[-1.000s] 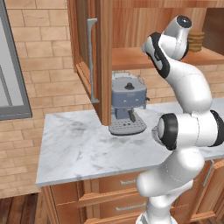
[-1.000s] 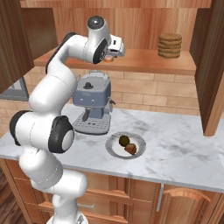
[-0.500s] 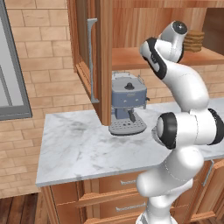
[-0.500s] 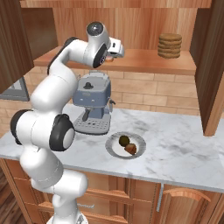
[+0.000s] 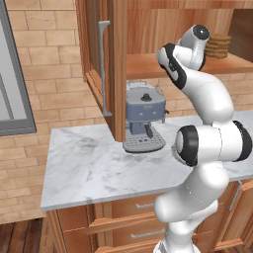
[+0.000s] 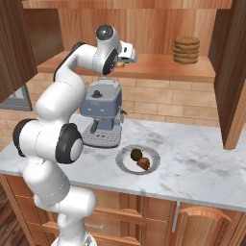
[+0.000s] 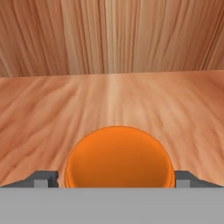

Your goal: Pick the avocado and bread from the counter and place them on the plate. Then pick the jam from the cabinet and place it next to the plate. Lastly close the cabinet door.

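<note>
Arm has pushed further into the cabinet [image 6: 144,29] since a second ago. Gripper [image 7: 118,177] now brackets the jam [image 7: 118,157] on the shelf, jaws spread, starting to close, no grip yet. Avocado [image 6: 137,154] and bread [image 6: 143,164] already on plate [image 6: 153,156].

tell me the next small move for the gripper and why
Probably close the fingers on the jam. In the hand view its orange lid sits between the two fingertips, which flank it on either side on the cabinet shelf. The avocado and bread already lie on the plate.
</note>
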